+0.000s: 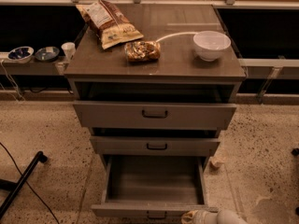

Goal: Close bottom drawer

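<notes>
Claw [190, 216] at the view's lower edge, just beside the front-right corner of the pulled-out deep grey metal bottom drawer [154, 183]; wide or narrow, cannot tell.

claw [191, 217] cropped at lower edge, bottom drawer [140, 211] handle too

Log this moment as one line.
bottom drawer: pulled far out | hand: low at its front panel, beside handle, contact unclear | state: not yet closed
</notes>
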Controlling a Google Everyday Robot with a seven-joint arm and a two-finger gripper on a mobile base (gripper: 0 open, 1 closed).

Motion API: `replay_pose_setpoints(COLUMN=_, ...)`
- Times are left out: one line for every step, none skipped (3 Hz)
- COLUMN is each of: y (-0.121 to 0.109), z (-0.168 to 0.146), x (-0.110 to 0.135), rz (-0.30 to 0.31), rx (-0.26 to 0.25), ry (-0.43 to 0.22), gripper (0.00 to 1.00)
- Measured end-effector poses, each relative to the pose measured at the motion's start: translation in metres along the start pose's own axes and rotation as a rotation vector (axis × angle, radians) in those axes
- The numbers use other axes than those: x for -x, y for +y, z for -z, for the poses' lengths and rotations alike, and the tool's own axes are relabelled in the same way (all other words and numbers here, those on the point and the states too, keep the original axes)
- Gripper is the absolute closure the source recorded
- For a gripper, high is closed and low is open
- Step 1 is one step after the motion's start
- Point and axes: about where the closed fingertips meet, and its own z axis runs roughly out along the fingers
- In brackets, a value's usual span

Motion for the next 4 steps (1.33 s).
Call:
replay_pose_setpoints(y=-0.012, z=-0.009, x=0.006, rz=-0.033, rx=-0.089, ry=-0.008, gripper=1.00)
replay_pose_setpoints(y=-0.021, z=-0.011, x=0.010, rz=-0.043, rx=-0.138, ry=-0.014, gripper=1.00)
replay_pose_setpoints(y=-0.041, z=-0.019, x=0.012, rz=-0.050, rx=-0.192, ry=-0.034, gripper=1.00)
replay_pose_setpoints(y=-0.068, z=-0.036, x=0.014, rz=-0.057, rx=-0.222, ry=-0.062, gripper=1.00)
